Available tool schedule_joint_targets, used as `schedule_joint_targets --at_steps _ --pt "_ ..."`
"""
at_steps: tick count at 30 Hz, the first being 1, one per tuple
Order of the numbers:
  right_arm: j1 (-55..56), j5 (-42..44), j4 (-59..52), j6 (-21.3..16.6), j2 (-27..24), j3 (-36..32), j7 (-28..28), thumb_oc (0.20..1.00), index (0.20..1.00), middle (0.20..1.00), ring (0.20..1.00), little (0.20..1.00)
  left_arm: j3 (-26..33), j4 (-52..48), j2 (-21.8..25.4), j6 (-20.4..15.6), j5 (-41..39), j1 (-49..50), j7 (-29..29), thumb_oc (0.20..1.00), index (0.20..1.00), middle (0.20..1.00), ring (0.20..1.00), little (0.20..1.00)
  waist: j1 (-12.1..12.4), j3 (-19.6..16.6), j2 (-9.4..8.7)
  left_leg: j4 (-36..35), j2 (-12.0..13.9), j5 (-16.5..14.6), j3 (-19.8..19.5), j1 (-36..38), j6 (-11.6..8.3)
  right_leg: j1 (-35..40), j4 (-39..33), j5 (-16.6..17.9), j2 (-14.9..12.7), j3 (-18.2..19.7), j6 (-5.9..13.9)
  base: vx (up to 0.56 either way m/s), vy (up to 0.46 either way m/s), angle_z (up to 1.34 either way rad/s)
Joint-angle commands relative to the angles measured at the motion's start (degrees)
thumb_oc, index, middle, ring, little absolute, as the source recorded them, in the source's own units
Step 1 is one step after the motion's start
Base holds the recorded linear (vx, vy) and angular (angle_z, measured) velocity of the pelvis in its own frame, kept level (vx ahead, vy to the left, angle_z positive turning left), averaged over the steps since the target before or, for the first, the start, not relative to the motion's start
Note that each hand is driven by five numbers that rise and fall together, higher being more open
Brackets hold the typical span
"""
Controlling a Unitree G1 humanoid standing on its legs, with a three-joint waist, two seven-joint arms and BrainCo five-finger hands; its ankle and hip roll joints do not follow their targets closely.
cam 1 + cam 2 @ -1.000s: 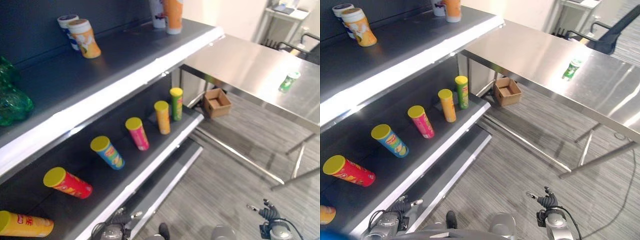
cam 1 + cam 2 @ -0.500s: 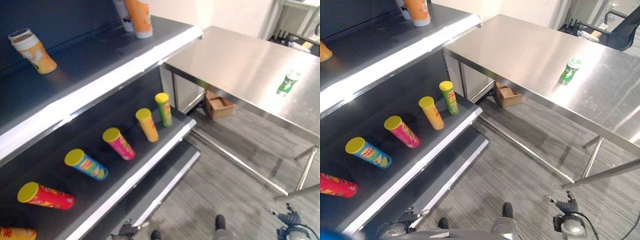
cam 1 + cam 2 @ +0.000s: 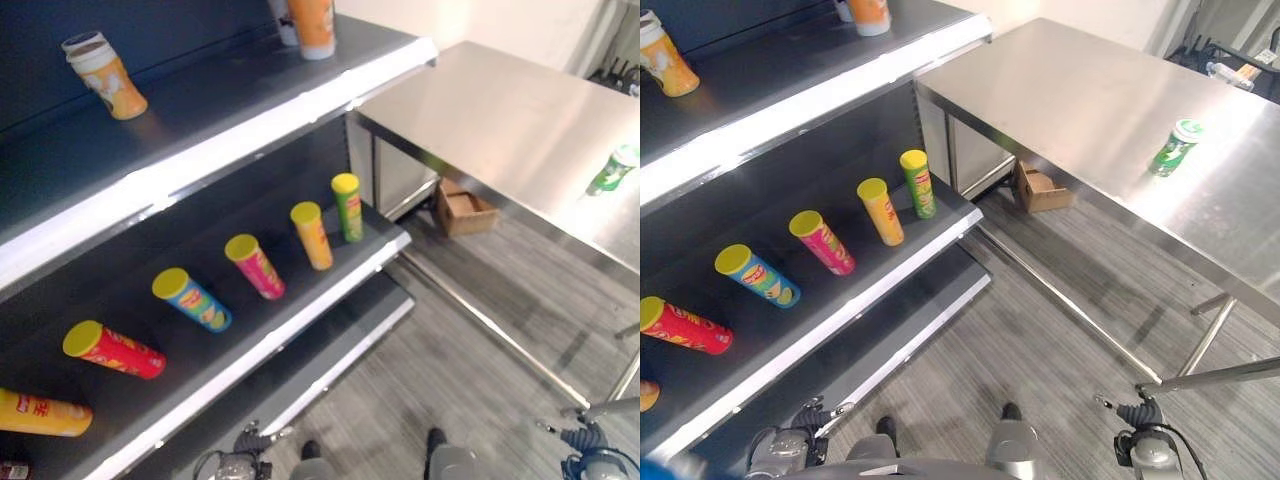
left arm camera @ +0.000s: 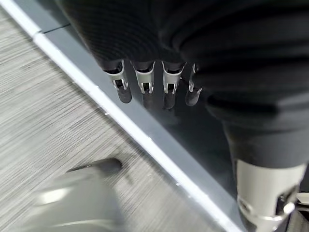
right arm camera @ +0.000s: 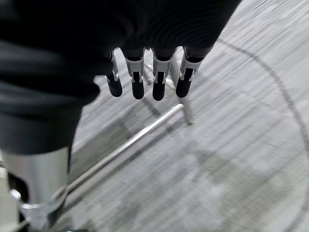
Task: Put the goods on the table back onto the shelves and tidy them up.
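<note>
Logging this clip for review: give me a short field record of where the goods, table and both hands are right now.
on table: one green can standing on the steel table
middle shelf: six yellow-lidded snack tubes, e.g. the green tube, all standing upright
top shelf: orange cup and orange container
left hand: low by the shelf base, fingers straight, empty
right hand: over the floor, fingers straight, empty

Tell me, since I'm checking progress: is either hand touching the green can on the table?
Apart. The right eye view shows the green can alone on the steel table, with the right hand and left hand hanging low over the floor.
</note>
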Motion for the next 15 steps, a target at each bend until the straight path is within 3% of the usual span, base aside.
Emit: schedule_joint_targets --at_steps 1,2,3,4,5,6,8,12,15 --pt "2.29 1.56 -1.83 -0.8 -2.41 0.31 -0.3 1.0 1.0 1.0 1.0 1.0 -1.68 -1.23 2.91 -0.15 1.05 -1.63 -0.38 1.0 1.0 1.0 1.0 1.0 -0.41 -1.3 -3.97 15.2 0.77 1.64 1.32 -1.47 2.91 10.09 -19.75 3.46 1.2 2.36 0.02 0.04 -0.177 -0.18" --pt "2.64 1.94 -2.28 -0.72 -2.57 0.1 -0.49 1.0 1.0 1.0 1.0 1.0 -1.73 -0.87 2.81 0.15 1.32 -1.69 -0.26 1.0 1.0 1.0 1.0 1.0 -0.42 -0.95 -4.11 17.81 0.34 1.96 1.62 -3.11 3.22 10.56 -19.8 3.34 1.61 2.52 -0.47 0.07 -0.294 -0.2" --pt "2.27 2.01 -2.4 -0.42 -2.63 0.11 -0.71 1.0 1.0 1.0 1.0 1.0 -1.98 -0.46 2.6 0.52 2.03 -2.02 -0.19 1.0 1.0 1.0 1.0 1.0 -0.41 -0.73 -4.31 17.65 -2.48 -1.31 2.98 -5.27 4.22 10.79 -20.08 3.07 2.2 3.29 -0.9 0.05 -0.204 -0.01" --pt "2.29 2.0 -2.42 -0.4 -2.62 0.11 -0.71 1.0 1.0 1.0 1.0 1.0 -1.98 -0.46 2.6 0.53 2.03 -2.02 -0.19 1.0 1.0 1.0 1.0 1.0 -0.39 -0.7 -4.29 17.8 -2.47 -1.47 3.01 -5.27 4.27 10.86 -20.1 3.04 2.19 3.3 -0.85 0.09 -0.187 0.25" --pt "2.46 1.91 -2.02 -0.41 -2.35 0.12 -0.88 1.0 1.0 1.0 1.0 1.0 -2.45 -0.52 2.3 0.39 2.25 -2.63 -0.01 1.0 1.0 1.0 1.0 1.0 -0.33 -1.01 -4.27 13.61 -5.41 -5.32 4.82 -6.63 5.07 10.88 -20.14 2.94 2.38 3.26 -0.64 0.07 -0.065 0.23" --pt "2.48 1.91 -2.02 -0.41 -2.35 0.12 -0.88 1.0 1.0 1.0 1.0 1.0 -2.46 -0.52 2.3 0.39 2.25 -2.62 -0.01 1.0 1.0 1.0 1.0 1.0 -0.28 -0.98 -4.34 13.52 -5.5 -5.36 4.94 -6.48 5.13 10.96 -20.16 2.9 2.26 3.31 -0.57 0.09 -0.082 0.04" --pt "2.51 1.82 -1.8 -0.33 -2.03 0.62 -1.07 1.0 1.0 1.0 1.0 1.0 -2.89 -0.86 2.21 0.23 2.2 -3.37 0.2 1.0 1.0 1.0 1.0 1.0 -0.23 -1.3 -4.15 6.11 -6.86 -7.59 8.21 -5.85 5.91 10.64 -19.84 2.55 2.6 3.14 -0.17 0.08 -0.01 -0.29" --pt "2.26 0.74 -0.93 -0.03 -1.52 1.53 -1.83 1.0 1.0 1.0 1.0 1.0 -3.8 -2.53 2.0 0.03 2.11 -4.37 0.24 1.0 1.0 1.0 1.0 1.0 -0.72 -1.95 -2.61 -6.44 -8.09 -6.94 12.15 -1.75 5.9 10.22 -18.61 1.72 3.54 1.74 0.64 0.08 0.048 -0.11" --pt "1.9 0.37 -0.81 -0.12 -0.28 1.77 -2.5 1.0 1.0 1.0 1.0 1.0 -4.44 -3.55 2.18 -0.21 1.67 -5.1 0.44 1.0 1.0 1.0 1.0 1.0 -0.94 -2.75 -2.35 -10.28 -9.2 -6.4 10.67 0.19 5.81 10.43 -17.86 1.42 3.19 0.65 1.26 0.09 0.074 0.07"
